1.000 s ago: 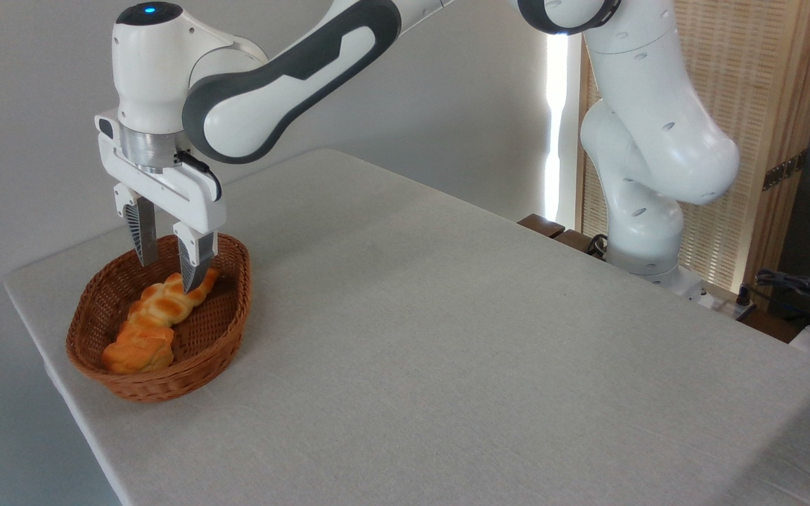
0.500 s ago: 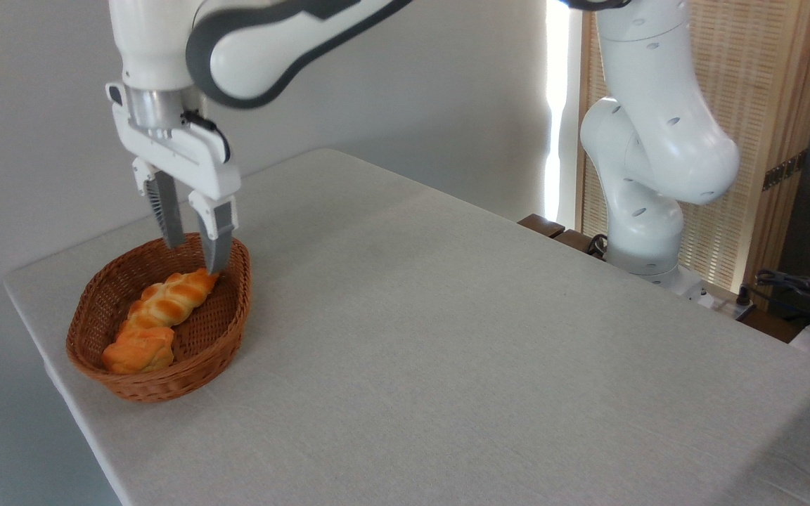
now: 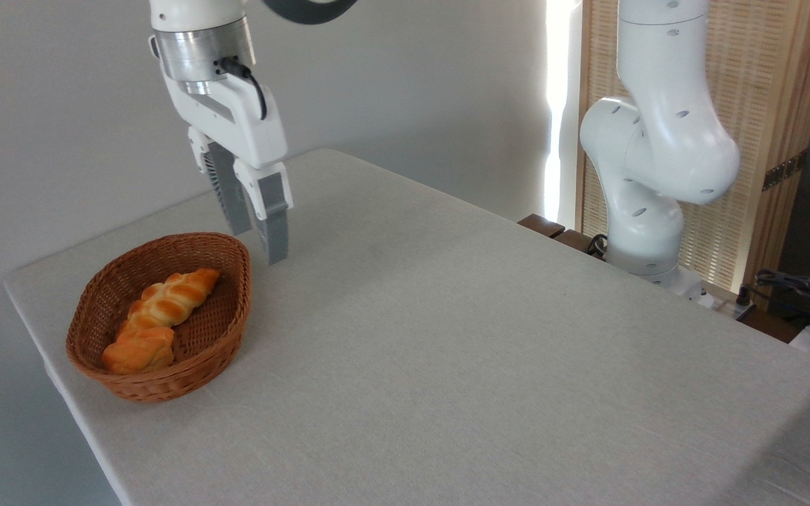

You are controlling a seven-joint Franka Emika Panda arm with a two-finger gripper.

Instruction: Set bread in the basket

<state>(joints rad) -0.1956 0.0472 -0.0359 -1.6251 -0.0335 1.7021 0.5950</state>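
Observation:
The braided golden bread (image 3: pixel 169 299) lies inside the reddish-brown wicker basket (image 3: pixel 226 348) near the table's left end, running from the far right rim toward the near left. At its near end sits a lumpy orange bun (image 3: pixel 138 349). My gripper (image 3: pixel 259 246) hangs above the table just right of the basket's far rim, open, with nothing between its fingers. It is clear of the bread and the basket.
The grey cloth-covered table (image 3: pixel 461 351) stretches to the right of the basket. The arm's white base (image 3: pixel 647 232) stands at the far right edge, with a slatted wooden screen (image 3: pixel 756 105) behind it and cables (image 3: pixel 799 288) at the right.
The gripper has risen out of the basket and moved right, away from the bread. The bread stays lying in the basket.

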